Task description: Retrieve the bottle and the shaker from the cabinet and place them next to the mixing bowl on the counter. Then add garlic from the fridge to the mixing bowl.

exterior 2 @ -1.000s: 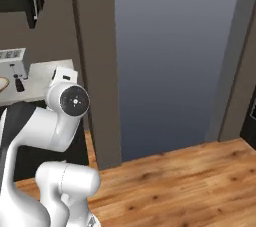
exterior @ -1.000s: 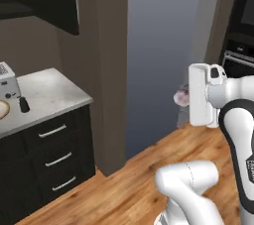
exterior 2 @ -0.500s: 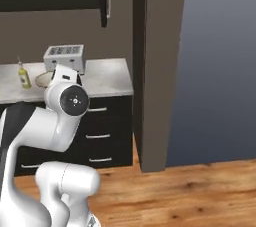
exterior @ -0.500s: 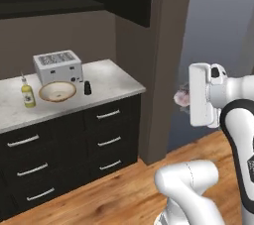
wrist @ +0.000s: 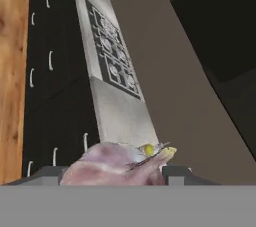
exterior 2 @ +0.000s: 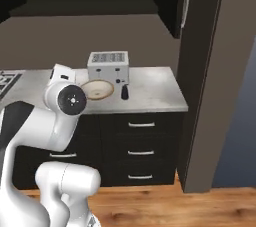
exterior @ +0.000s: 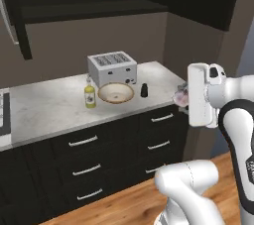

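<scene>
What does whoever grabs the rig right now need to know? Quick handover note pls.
Gripper: shut on the garlic, carried beside the arm, off the counter's right end.
Bottle stands left of the mixing bowl, shaker right of it, both on the counter in front of the toaster.
Done: bottle and shaker placed, garlic picked up.
Left: bring the garlic over the mixing bowl and drop it in.

The yellow bottle (exterior: 90,96) stands upright at centre-left of the left base view, just left of the round tan bowl (exterior: 116,92), with the small dark shaker (exterior: 144,90) upright just right of it. The pinkish garlic (wrist: 117,168) sits at the bottom centre of the hand view.
</scene>
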